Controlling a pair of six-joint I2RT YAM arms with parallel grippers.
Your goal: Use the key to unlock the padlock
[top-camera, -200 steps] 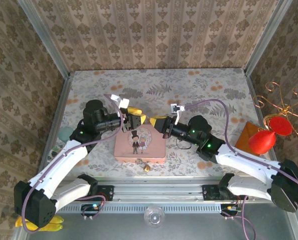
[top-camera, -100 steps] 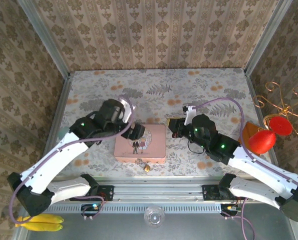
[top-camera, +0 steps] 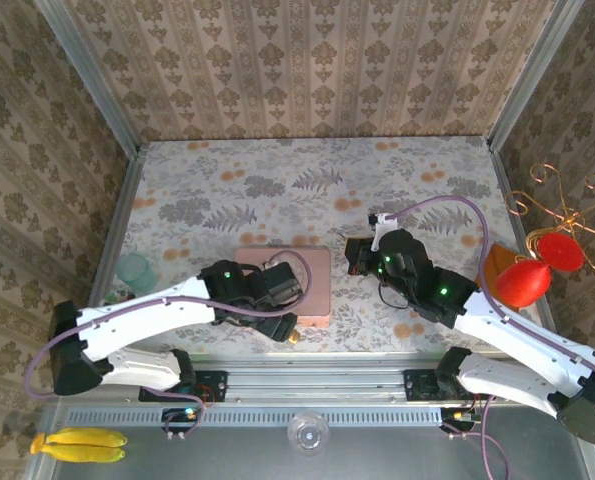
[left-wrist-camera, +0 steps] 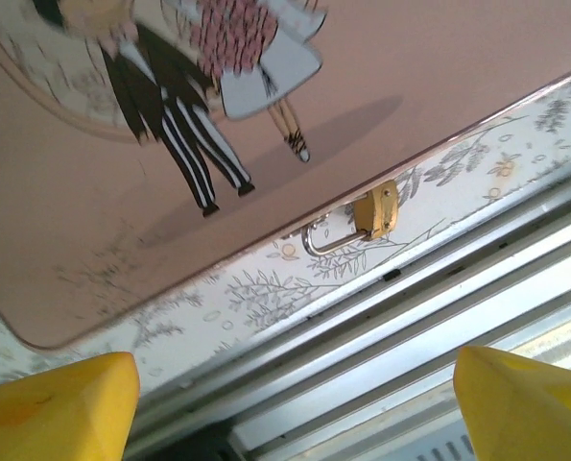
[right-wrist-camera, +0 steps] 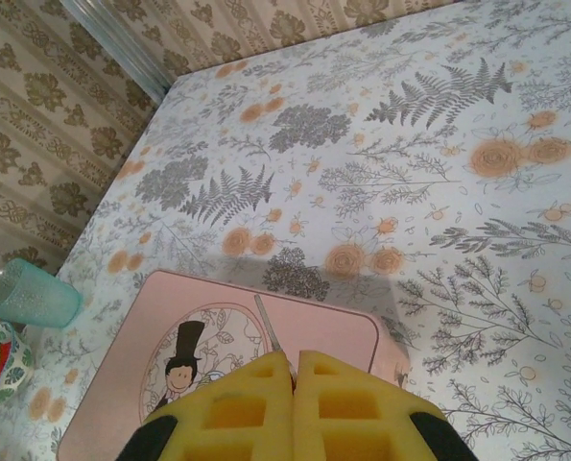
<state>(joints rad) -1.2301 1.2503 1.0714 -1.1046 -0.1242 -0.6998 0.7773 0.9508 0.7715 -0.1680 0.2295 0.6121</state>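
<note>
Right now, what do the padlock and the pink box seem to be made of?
The padlock looks like polished brass: shiny gold body, thin silvery shackle, probably steel. The pink box is probably painted sheet metal: smooth matte coat, printed picture, small scuffs.

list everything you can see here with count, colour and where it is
small brass-gold padlock: 1, gold with silvery shackle, at the tin's near edge
slim silvery metal key: 1, silver, pinched in the right gripper above the tin
pink rectangular picture tin: 1, pink, near middle of table
translucent teal plastic cup: 1, teal, table's left side
yellow banana bunch: 1, yellow, near-left corner
red rounded shapes: 2, red, right edge
left gripper: 1, yellow fingers, open, over the padlock
right gripper: 1, yellow fingers, shut on the key
</note>
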